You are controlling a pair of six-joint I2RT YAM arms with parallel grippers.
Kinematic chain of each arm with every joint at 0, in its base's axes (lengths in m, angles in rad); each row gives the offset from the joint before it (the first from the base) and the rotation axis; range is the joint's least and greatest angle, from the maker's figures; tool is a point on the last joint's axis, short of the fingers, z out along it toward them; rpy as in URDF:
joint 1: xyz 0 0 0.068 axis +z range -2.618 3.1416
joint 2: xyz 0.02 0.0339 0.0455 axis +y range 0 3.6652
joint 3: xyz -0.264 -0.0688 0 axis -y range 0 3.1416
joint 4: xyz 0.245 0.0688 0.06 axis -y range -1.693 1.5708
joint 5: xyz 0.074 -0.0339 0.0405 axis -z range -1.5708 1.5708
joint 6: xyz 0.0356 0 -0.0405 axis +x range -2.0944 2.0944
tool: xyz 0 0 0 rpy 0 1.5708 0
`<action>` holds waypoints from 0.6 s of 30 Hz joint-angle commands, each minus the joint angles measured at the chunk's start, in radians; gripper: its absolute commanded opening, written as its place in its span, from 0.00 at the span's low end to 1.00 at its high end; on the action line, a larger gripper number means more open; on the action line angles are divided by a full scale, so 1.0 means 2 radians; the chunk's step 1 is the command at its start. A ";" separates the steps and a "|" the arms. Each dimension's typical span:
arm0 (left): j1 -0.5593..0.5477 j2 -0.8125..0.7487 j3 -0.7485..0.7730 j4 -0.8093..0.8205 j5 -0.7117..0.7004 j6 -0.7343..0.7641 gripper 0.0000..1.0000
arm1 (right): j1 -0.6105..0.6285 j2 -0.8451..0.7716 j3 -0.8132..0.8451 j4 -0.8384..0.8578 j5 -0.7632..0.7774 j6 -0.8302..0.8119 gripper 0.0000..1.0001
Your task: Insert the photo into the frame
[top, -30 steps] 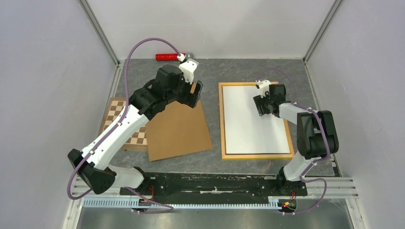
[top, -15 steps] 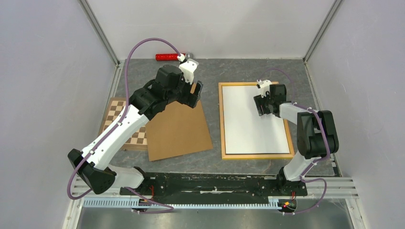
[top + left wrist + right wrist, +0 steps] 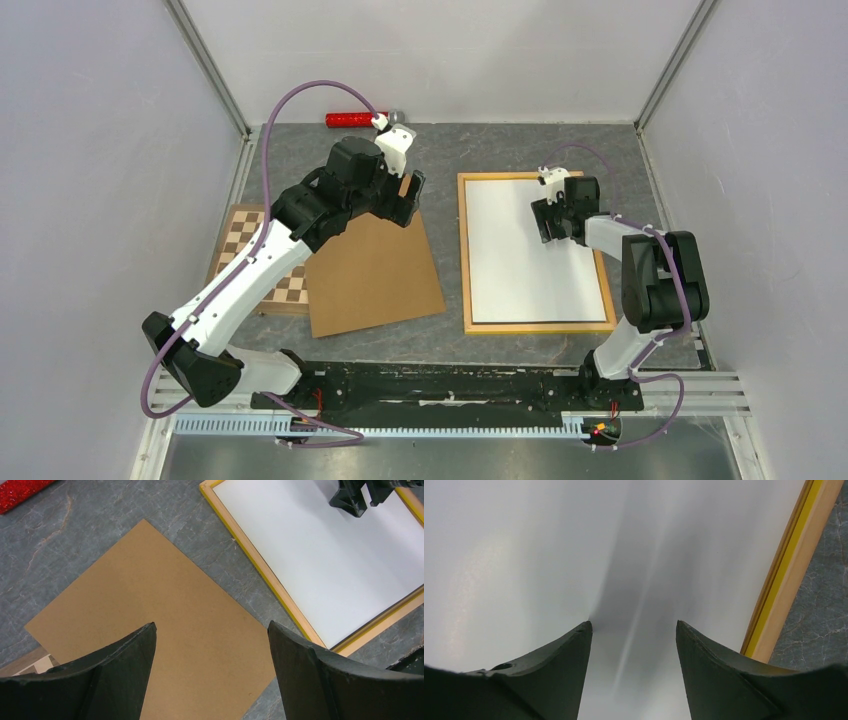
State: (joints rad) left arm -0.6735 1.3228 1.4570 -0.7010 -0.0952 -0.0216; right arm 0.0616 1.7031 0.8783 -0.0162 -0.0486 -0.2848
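White side up, the photo (image 3: 520, 275) sits unmoved inside the frame (image 3: 464, 250); insertion appears complete. The right gripper (image 3: 549, 222), fingers apart, touches it; the left gripper (image 3: 409, 197), fingers apart, hovers outside the frame.

The chessboard (image 3: 250, 245) lies half hidden under the backing board (image 3: 375, 270) — the photo (image 3: 520, 260) shows only its white back.

My gripper (image 3: 634, 625) points toward 12 o'clock, its two dark fingers (image 3: 549, 670) spread apart over the plain white back of the photo (image 3: 524, 555). A soft grey shadow runs up the sheet from the gap. I cannot tell whether my tips touch the paper. From 1 to 4 o'clock the frame (image 3: 795, 575) slants past, yellow inside and pale wood outside, with the grey marbled table (image 3: 824, 610) beyond it.
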 commanded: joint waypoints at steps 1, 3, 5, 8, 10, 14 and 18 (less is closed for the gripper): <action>0.002 -0.014 0.001 0.018 0.000 0.024 0.89 | 0.001 0.004 0.000 -0.003 -0.006 0.004 0.66; 0.002 -0.014 0.000 0.018 0.000 0.024 0.89 | 0.000 0.003 0.001 -0.004 -0.006 0.004 0.66; 0.002 -0.015 0.000 0.018 0.000 0.024 0.89 | 0.001 -0.001 0.002 -0.004 -0.006 0.005 0.66; 0.002 -0.014 0.000 0.018 0.000 0.024 0.89 | 0.001 -0.005 0.002 -0.004 -0.004 0.007 0.67; 0.002 -0.015 0.000 0.018 0.000 0.024 0.89 | 0.000 -0.008 0.002 -0.005 -0.001 0.007 0.67; 0.002 -0.015 0.000 0.019 0.000 0.025 0.89 | 0.001 -0.016 0.003 -0.005 0.002 0.010 0.68; 0.002 -0.015 -0.001 0.018 -0.002 0.025 0.89 | 0.000 -0.026 0.006 -0.005 0.003 0.014 0.69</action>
State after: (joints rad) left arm -0.6735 1.3212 1.4532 -0.7010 -0.0956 -0.0216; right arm 0.0616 1.6955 0.8783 -0.0185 -0.0471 -0.2760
